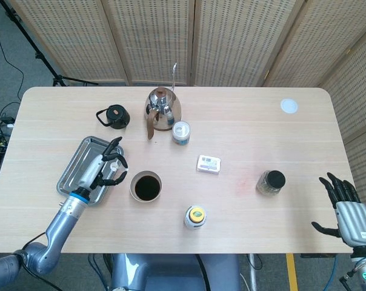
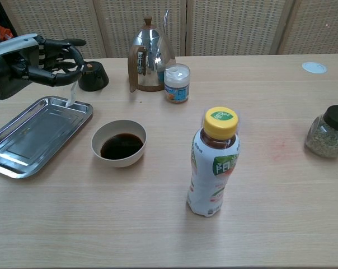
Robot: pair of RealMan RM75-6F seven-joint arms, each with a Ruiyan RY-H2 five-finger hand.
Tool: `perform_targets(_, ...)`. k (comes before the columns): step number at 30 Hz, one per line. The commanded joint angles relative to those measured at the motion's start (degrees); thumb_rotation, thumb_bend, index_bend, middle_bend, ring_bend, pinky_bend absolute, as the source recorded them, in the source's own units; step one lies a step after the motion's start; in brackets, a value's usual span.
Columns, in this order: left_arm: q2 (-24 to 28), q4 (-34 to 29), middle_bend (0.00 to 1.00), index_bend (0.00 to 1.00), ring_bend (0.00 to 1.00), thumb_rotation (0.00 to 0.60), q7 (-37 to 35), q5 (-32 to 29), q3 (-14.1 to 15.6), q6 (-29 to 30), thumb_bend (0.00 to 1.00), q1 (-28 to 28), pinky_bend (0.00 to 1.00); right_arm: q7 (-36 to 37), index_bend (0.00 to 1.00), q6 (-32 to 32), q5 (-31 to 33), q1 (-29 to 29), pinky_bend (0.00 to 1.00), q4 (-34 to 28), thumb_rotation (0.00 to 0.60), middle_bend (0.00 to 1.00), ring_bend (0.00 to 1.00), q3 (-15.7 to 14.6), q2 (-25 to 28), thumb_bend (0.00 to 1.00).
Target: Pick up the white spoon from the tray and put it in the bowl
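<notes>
- The pale wooden surface (image 1: 243, 121) filled most of the head view, with woven cane folding screens (image 1: 189, 36) standing behind its far edge and grey floor at the left.
- On the surface stood a shiny steel gooseneck kettle with a brown handle (image 1: 162, 109), a small white-lidded jar (image 1: 181, 132) just beside it, a black round lid with a loop (image 1: 113, 116), a small white printed packet (image 1: 208, 163), a dark-lidded glass jar of greenish bits (image 1: 271, 182), a yellow-capped drink bottle (image 2: 214, 162) and a white round disc (image 1: 288, 105) near the far right corner.
- A rectangular metal tray (image 2: 29, 134) lay at the left, and a white bowl of dark liquid (image 2: 119, 143) sat just beside it.
- The left hand (image 2: 43, 59) hung above the tray's far end, its fingers (image 2: 68, 56) curled around the small white spoon (image 2: 71, 95), which dangled below them, clear of the tray and not yet over the bowl.
- The spoon was tiny and mostly hidden by the fingers in the head view.
- The right hand (image 1: 346, 209) hovered off the surface's right edge, fingers spread wide and holding nothing; its lower part was cut off by the frame, and the chest view did not show it.
</notes>
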Motion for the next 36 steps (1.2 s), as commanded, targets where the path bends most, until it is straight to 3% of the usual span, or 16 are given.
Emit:
perform_targets(1, -1.20, 0.69, 0.00, 0.64, 0.00, 0.600, -13.91, 6.63, 1.82, -0.51, 0.40, -1.77, 0.00, 0.11, 0.04, -0.10, 0.10, 0.04, 0.00, 0.03, 0.600, 0.00, 0.00, 0.02, 0.02, 0.00)
perform_targets(8, -6.89, 4.87, 0.00, 0.65, 0.00, 0.600, -23.96, 6.67, 2.07, -1.99, 0.40, -5.05, 0.00, 0.54, 0.04, -0.57, 0.64, 0.22, 0.00, 0.42, 0.600, 0.00, 0.00, 0.17, 0.01, 0.00)
perform_targets(19, -16.67, 16.00, 0.00, 0.66, 0.00, 0.600, -28.89, 5.41, 2.89, -2.14, 0.40, -7.81, 0.00, 1.41, 0.04, -1.43, 1.34, 0.55, 0.00, 0.90, 0.600, 0.00, 0.00, 0.34, 0.01, 0.00)
perform_targets(29, -18.98, 21.04, 0.00, 0.66, 0.00, 0.600, -34.36, 6.43, 5.07, -0.06, 0.41, -7.54, 0.00, 1.53, 0.04, -2.60, 2.20, 0.99, 0.00, 1.50, 0.600, 0.00, 0.00, 0.43, -0.34, 0.00)
perform_targets(36, -21.03, 24.12, 0.00, 0.66, 0.00, 0.600, -34.47, 4.53, 5.11, 0.04, 0.43, -7.17, 0.00, 1.74, 0.04, -2.75, 2.32, 1.04, 0.00, 1.53, 0.600, 0.00, 0.00, 0.41, -0.33, 0.00)
